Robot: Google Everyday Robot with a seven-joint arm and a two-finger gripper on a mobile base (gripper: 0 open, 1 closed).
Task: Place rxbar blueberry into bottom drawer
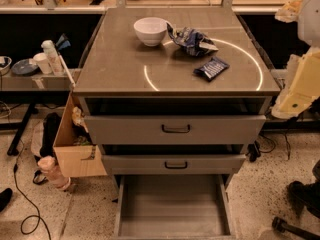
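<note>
The rxbar blueberry (212, 67), a small dark navy bar with white lettering, lies flat on the cabinet top (115, 64) at the right front. The bottom drawer (172, 204) is pulled out and its plain grey floor is bare. My pale arm (300, 81) stands at the right edge of the view, beside the cabinet. My gripper (289, 8) is at the top right, away from the bar and holding nothing that I can see.
A white bowl (150, 30) and a wrinkled blue-and-white chip bag (192, 40) sit at the back of the cabinet top. The two upper drawers (175, 129) are slightly open. A cardboard box (75, 149) stands at the cabinet's left, with cables on the floor.
</note>
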